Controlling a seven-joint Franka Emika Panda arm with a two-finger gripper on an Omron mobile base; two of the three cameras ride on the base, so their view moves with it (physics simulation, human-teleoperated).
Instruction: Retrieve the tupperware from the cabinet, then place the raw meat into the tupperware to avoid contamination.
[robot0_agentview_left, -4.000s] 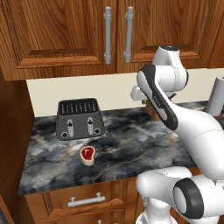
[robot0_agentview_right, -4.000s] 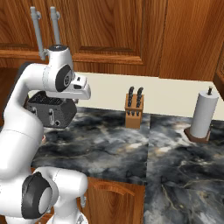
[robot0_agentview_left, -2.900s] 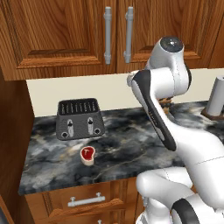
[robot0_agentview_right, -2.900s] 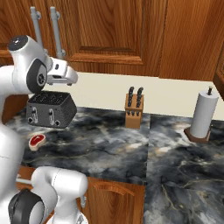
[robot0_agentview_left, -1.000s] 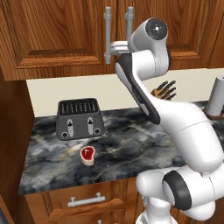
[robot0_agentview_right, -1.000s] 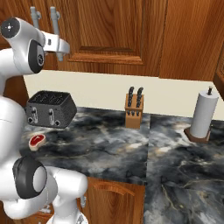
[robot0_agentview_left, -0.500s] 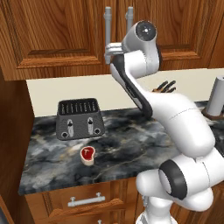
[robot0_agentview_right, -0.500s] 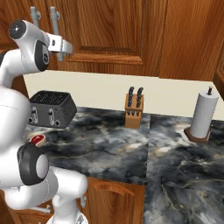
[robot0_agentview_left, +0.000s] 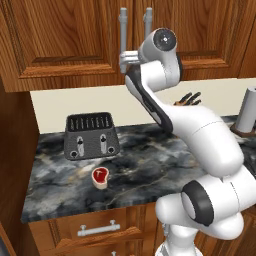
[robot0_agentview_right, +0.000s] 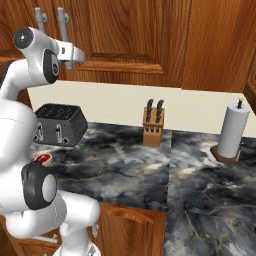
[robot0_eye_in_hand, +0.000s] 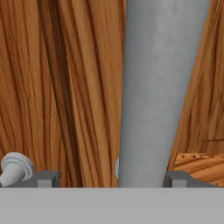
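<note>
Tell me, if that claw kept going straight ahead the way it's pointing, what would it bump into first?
Most likely the cabinet handle, the silver bar standing between the gripper fingertips; just behind it is the wooden cabinet door. Depth is hard to judge.

I can't see inside the cabinet (robot0_agentview_left: 65, 40); its doors are shut. The handle (robot0_eye_in_hand: 157, 87) runs off the hand view's top. My arm covers part of the raw meat (robot0_agentview_right: 42, 159) at the counter's (robot0_agentview_right: 130, 170) front edge.
</note>
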